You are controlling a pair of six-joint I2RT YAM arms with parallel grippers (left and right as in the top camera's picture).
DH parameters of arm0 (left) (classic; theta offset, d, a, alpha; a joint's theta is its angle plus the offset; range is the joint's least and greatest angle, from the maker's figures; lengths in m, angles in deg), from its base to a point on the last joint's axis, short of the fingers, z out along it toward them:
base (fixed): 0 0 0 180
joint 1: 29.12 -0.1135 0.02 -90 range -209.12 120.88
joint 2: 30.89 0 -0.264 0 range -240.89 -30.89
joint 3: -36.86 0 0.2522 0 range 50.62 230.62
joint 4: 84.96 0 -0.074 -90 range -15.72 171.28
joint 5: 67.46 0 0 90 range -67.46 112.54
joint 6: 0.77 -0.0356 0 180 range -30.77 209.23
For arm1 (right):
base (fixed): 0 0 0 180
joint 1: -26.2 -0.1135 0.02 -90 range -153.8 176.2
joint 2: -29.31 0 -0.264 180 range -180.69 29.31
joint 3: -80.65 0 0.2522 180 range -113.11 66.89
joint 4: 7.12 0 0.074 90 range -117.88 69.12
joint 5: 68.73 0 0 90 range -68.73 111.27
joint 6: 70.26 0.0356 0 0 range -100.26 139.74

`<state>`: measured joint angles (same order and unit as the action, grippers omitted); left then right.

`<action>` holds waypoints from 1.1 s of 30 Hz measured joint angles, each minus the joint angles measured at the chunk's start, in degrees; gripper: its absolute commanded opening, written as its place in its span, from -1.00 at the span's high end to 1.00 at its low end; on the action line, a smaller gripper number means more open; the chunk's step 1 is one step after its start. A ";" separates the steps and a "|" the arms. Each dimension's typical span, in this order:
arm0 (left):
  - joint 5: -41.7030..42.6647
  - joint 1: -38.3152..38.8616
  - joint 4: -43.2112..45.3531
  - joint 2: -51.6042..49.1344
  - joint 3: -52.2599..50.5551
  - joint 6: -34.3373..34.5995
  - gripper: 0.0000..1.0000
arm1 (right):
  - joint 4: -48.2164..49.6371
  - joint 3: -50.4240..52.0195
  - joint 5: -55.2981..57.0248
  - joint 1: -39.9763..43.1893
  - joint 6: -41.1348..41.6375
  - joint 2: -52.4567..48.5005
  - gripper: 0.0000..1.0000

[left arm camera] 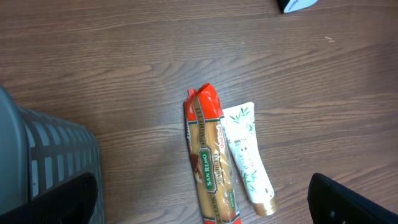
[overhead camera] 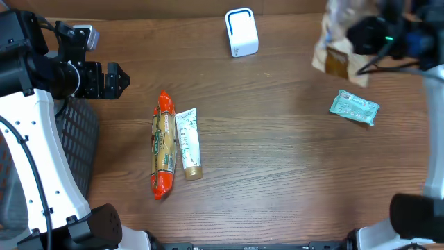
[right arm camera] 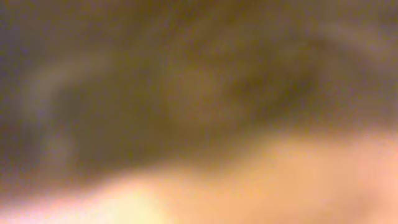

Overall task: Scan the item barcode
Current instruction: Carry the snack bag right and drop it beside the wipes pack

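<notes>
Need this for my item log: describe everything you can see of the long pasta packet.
The pasta packet is a long, slim bag of clear plastic with red ends, pale spaghetti showing through and a San Remo label along it. It looks sealed and lies flat on the wooden table. The white tube lies against one long side; nothing else touches it.

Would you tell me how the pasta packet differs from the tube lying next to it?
The pasta packet is longer, overshooting the tube at both ends. The packet is red-orange with yellow pasta showing; the tube is white with green leaves and a gold cap. Both lie flat, side by side, on the table.
</notes>
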<state>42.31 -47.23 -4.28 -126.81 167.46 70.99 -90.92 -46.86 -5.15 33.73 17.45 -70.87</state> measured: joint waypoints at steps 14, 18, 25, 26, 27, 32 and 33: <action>0.00 0.00 0.00 0.00 0.00 0.00 -0.99 | 24.24 35.01 -15.10 25.18 7.65 -7.37 0.69; 0.00 0.00 0.00 0.00 0.00 0.00 -0.99 | 26.95 41.11 -14.01 28.11 8.37 -7.37 -0.07; 0.00 0.00 -0.02 0.00 0.00 0.00 -0.99 | 24.35 42.16 -13.49 28.81 8.79 -7.37 -0.44; 0.00 0.00 0.00 0.00 0.00 0.00 -0.99 | 23.02 41.72 -13.64 28.81 8.66 -7.37 -0.48; 0.00 0.00 0.00 0.00 0.00 0.00 -0.99 | 20.87 40.79 -13.73 28.81 8.50 -7.37 -0.54; 0.00 0.00 -0.02 0.00 0.00 0.00 -0.99 | 5.22 28.30 -13.20 28.81 7.98 -7.39 -0.60; 0.00 0.00 -0.02 0.00 0.00 0.00 -0.99 | 1.79 24.76 -12.72 28.72 7.80 -7.39 -0.60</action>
<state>42.31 -47.23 -4.30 -126.81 167.46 70.99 -89.13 -22.10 -17.87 62.45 25.26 -78.26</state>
